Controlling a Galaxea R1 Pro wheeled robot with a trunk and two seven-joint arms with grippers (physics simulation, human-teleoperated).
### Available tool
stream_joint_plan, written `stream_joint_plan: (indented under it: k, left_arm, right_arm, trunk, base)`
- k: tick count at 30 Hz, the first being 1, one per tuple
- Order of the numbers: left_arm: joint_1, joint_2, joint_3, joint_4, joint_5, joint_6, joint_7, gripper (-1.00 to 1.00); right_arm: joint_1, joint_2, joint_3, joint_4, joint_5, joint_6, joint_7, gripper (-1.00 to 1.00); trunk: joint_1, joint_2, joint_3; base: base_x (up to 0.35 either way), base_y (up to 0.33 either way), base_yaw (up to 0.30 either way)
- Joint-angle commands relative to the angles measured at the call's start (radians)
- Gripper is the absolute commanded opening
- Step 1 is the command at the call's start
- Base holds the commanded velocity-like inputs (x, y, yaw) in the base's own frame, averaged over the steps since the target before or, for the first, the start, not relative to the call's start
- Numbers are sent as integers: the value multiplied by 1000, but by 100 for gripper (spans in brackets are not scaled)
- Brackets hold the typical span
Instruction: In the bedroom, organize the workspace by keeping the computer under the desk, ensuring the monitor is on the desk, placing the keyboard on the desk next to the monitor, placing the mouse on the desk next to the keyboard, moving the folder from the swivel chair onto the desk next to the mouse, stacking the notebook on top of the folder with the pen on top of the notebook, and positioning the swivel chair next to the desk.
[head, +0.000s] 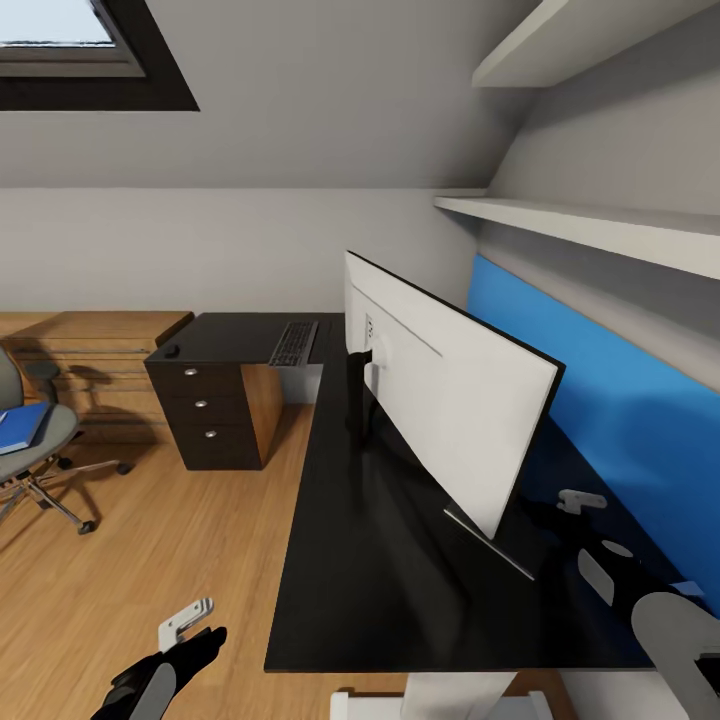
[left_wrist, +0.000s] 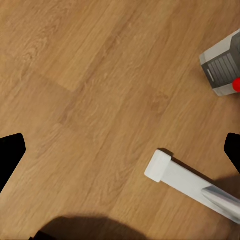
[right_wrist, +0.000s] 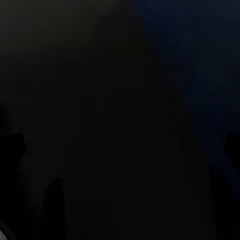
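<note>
The black L-shaped desk (head: 400, 590) carries the monitor (head: 450, 400), its white back turned to me. The keyboard (head: 293, 343) lies on the far wing, and the small black mouse (head: 172, 351) sits at that wing's left end above the drawers. The swivel chair (head: 40, 445) stands at the left with the blue folder (head: 22, 425) on its seat. My left gripper (head: 195, 628) (left_wrist: 120, 150) hangs open over the floor beside the desk's front corner. My right gripper (head: 582, 502) hovers open low over the desk top (right_wrist: 100, 100) to the right of the monitor. Notebook and pen are out of view.
A white desk leg (left_wrist: 172, 176) and a grey vented box with a red spot (left_wrist: 220, 67) rest on the wood floor (left_wrist: 90, 75); whether the box is the computer I cannot tell. A blue wall panel (head: 600, 400) and shelves (head: 600, 225) line the right. A wooden dresser (head: 100, 350) stands behind the chair.
</note>
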Motion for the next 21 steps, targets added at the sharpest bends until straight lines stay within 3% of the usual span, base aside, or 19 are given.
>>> stream_joint_plan:
  k: [1,13,21]
  left_arm:
    - [0,0,0,-2,11,4,7,100]
    - [0,0,-1,-2,11,4,9,100]
    - [0,0,-1,-2,11,4,7,100]
  right_arm:
    - [-1,-1,6,2,-10,-4,4,100]
    - [-1,-1,5,2,-9,-5,4,100]
    - [-1,-1,6,2,-9,-5,4,100]
  trunk:
    - [4,-8,-4]
    - [50,-92,-42]
    - [57,-106,-48]
  base:
    - [0,0,0]
    - [0,0,0]
    - [0,0,0]
